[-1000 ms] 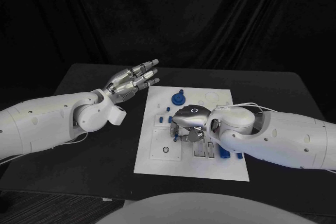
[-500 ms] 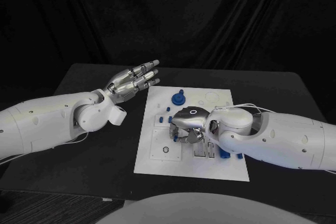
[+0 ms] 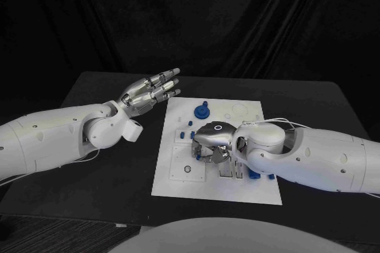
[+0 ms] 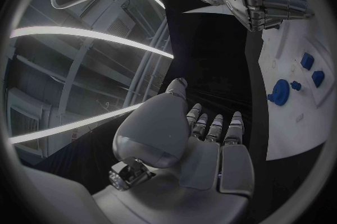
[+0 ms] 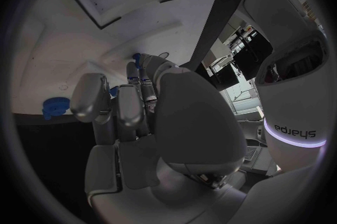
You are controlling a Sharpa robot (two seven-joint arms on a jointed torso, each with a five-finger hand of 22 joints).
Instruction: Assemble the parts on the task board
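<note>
The right hand point(image 3: 212, 144) works at centre frame on the task board point(image 3: 180, 181), grip unclear; the left hand point(image 3: 149, 91) waits upper left, fingers apart. Next likely calls for seating a part precisely.

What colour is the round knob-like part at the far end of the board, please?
Blue round part, clearest in the head view.

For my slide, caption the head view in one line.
Right robot hand works over the white board among small blue parts, while the left robot hand hovers open beside it.
</note>
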